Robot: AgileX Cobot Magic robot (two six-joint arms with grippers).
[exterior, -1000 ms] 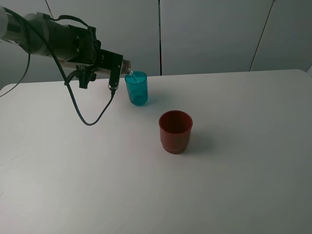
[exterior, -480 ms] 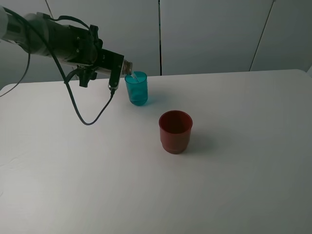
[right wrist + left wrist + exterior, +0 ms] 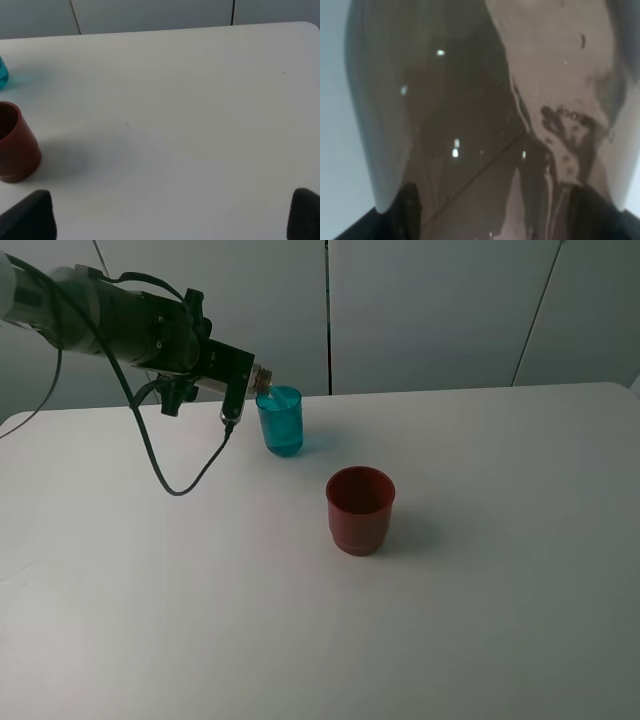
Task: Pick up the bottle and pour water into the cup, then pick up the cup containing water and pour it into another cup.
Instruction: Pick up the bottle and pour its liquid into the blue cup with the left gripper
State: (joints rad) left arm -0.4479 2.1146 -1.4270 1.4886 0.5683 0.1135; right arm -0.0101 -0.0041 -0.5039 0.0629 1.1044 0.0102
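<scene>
My left gripper [image 3: 238, 374] is shut on the smoky grey-brown bottle [image 3: 261, 377] and holds it tipped almost flat. The bottle's neck is over the near-left rim of the teal cup [image 3: 281, 422], which stands upright at the back of the table. In the left wrist view the bottle [image 3: 485, 125] fills the frame with water inside. The dark red cup [image 3: 360, 510] stands upright in front and to the right of the teal cup; it also shows in the right wrist view [image 3: 12, 142]. My right gripper [image 3: 165, 217] is open and empty, well to the right of the red cup.
The white table [image 3: 500, 570] stretches wide to the right and front. A black cable [image 3: 165, 465] hangs in a loop from the left arm above the table, left of the teal cup. A grey panelled wall [image 3: 430, 310] stands behind.
My left gripper has kept the bottle tipped about the same, its neck still at the teal cup's rim. Both cups and the right gripper have stayed where they were.
</scene>
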